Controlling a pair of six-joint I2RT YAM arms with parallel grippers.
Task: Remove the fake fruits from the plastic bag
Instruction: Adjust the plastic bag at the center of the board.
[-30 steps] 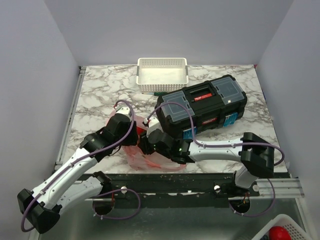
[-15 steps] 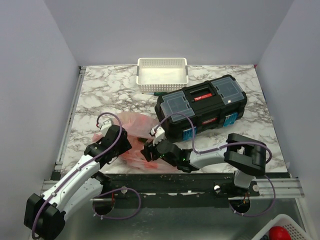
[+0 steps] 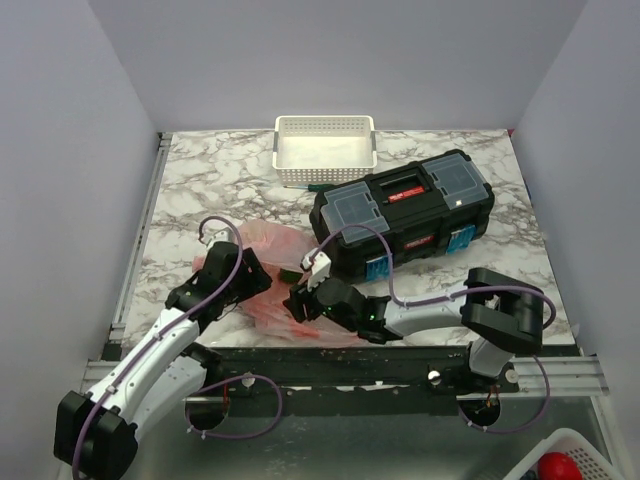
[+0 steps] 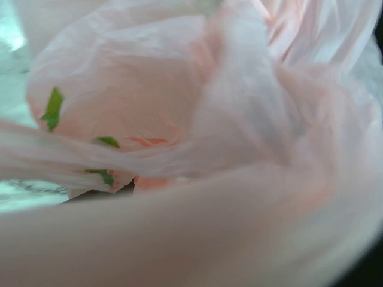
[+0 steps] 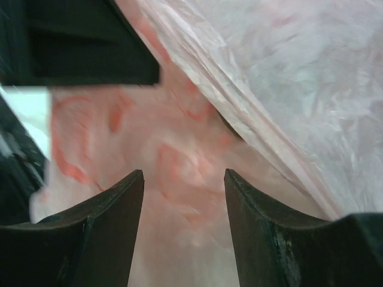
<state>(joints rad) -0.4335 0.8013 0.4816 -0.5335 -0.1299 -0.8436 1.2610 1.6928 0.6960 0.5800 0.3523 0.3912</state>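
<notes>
Ahead of the parted, empty right gripper [image 5: 184, 179], plastic bag [image 5: 179, 131] is being faced; left gripper [image 3: 250, 278] state cannot be told; no fake fruits out yet.

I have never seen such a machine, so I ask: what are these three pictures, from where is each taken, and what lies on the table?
These are two robot arms bolted at the near edge of a marble table. The top picture looks down from above: left arm, right arm, a pink plastic bag, a black toolbox and a white perforated basket. The other two come from wrist cameras. The left one is filled by the bag. The right one shows its two dark fingers apart, bag plastic beyond them. These fingers hold nothing; the left arm's are out of sight.
</notes>
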